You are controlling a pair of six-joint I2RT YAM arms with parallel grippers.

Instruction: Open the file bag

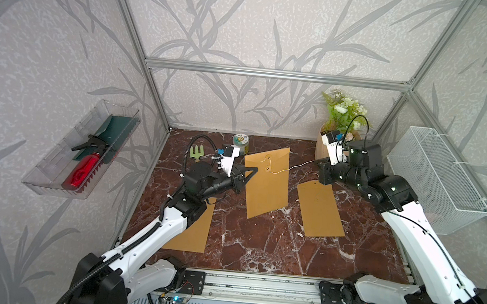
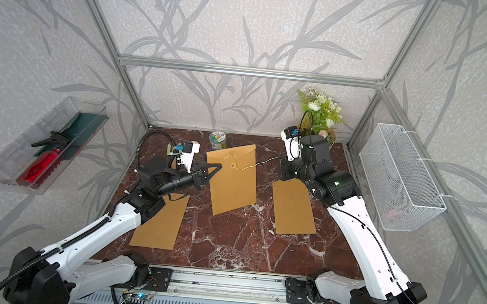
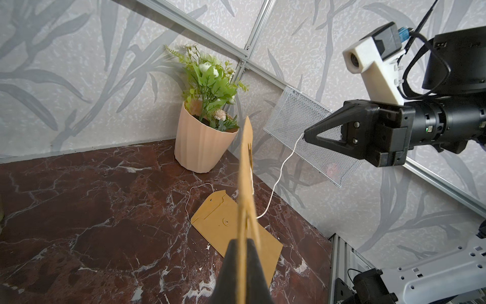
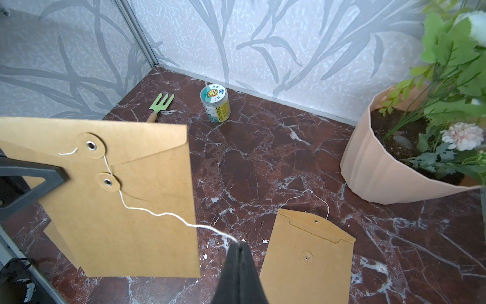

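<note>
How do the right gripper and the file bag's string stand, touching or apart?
Touching. The right wrist view shows the string ending pinched between the right gripper's shut fingers.

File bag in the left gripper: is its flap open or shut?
Shut. The flap lies folded flat on the file bag, and the string passes the lower button to the right gripper.

Left gripper (image 1: 254,169) is clamping shut on the bag (image 1: 266,188) edge, pointing toward the right gripper (image 3: 306,134). Right gripper is pinching the string (image 1: 299,165), jaws closed, pointing back at the left gripper.
</note>
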